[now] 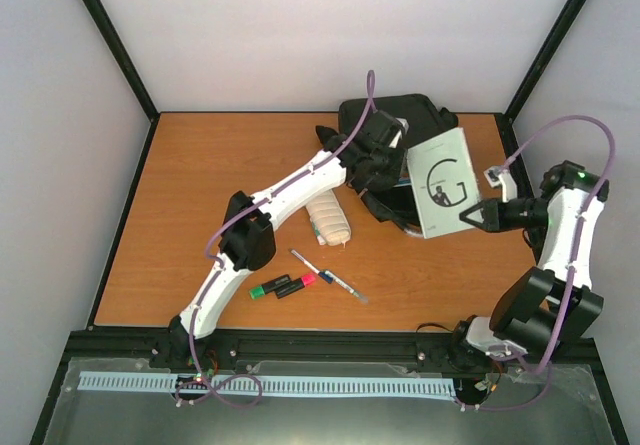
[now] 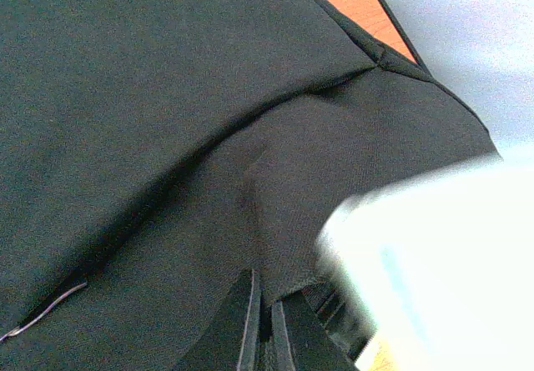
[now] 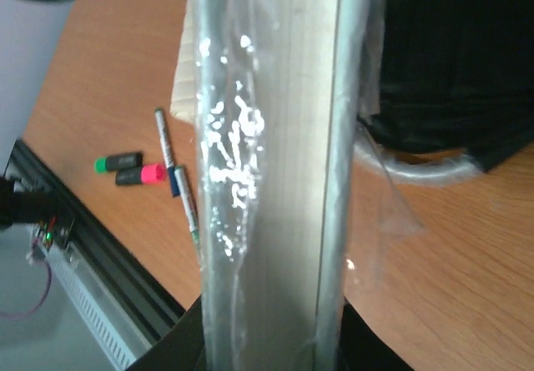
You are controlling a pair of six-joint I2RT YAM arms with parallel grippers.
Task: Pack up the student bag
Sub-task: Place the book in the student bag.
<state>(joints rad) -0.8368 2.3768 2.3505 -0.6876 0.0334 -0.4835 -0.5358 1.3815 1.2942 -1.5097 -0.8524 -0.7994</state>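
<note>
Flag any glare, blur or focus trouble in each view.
Top external: evenly lit, sharp, soft shadows only. Left wrist: student bag fabric in focus, the white book a washed-out blur. Right wrist: specular glints on the book's plastic wrap.

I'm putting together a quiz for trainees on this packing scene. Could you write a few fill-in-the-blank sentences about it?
1. The right gripper holds a white book whose cover shows a large letter ____.
2. The left gripper is shut on the ____ student bag.
3. The two highlighters have caps of green and ____.

Missing words: G; black; pink.
</note>
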